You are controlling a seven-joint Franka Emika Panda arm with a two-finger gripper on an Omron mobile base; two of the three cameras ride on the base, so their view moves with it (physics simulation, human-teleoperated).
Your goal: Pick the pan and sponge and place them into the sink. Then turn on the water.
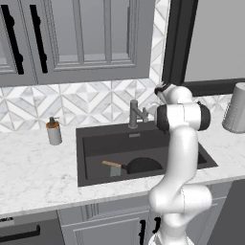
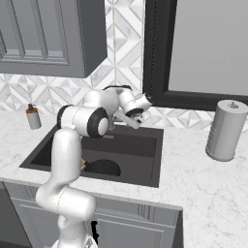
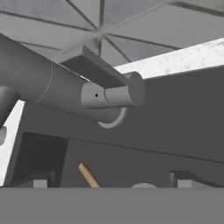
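Pan (image 1: 142, 165) and sponge (image 1: 115, 171) are lying in sink (image 1: 91, 143), frame centre; open empty gripper (image 2: 137, 116) is being held by faucet (image 1: 136, 115); water not yet running.

The white arm (image 1: 179, 158) rises from the base, bends at a dark elbow joint and reaches forward and up. Its wrist turns sideways at the far end. The gripper (image 2: 137, 117) sits at the tip, tilted downward. Its two dark fingertips (image 3: 41, 178) stand wide apart in the hand view, with nothing held between them.
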